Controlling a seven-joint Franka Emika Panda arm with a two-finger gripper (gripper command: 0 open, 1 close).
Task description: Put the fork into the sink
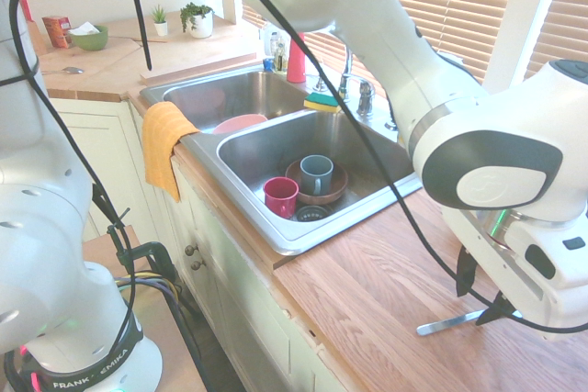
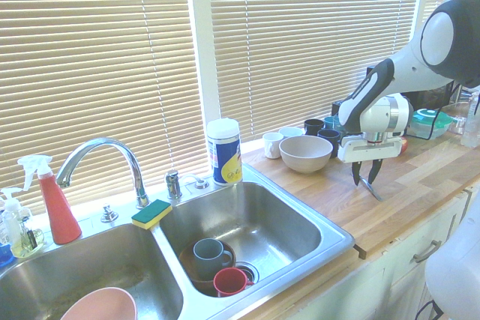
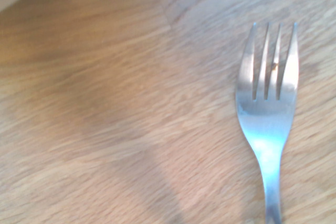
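Looking at an open gripper (image 2: 364,183) right now, spread around the handle of the fork (image 3: 270,119), down low over the wooden table (image 1: 367,282) next to the sink (image 1: 292,243). Wouldn't call that a grip yet. Would worry first about pinching off-centre or too high on such a thin, flat handle, and so nudging instead of grabbing, or coming up with nothing. Could also scrape the wood by pressing too low. Might get a swivel in mid-air from too light a squeeze on slick metal. Then watch out over the near basin: could clip the red mug (image 1: 280,197) or the blue-grey mug (image 1: 316,174) by going in too low, or bounce off the brown bowl (image 1: 331,192) by letting go too high. Don't release short of the basin either, or risk ending up on the rim.

As for looks: slim, shiny silver, with four straight tines, a smooth neck and a plain handle. Lying flat on the wood, well apart from the basins. Catching a bright bluish glare around the neck, plus showing a tiny dark speck between the tines. Can't tell dirt from reflection there, tbh.
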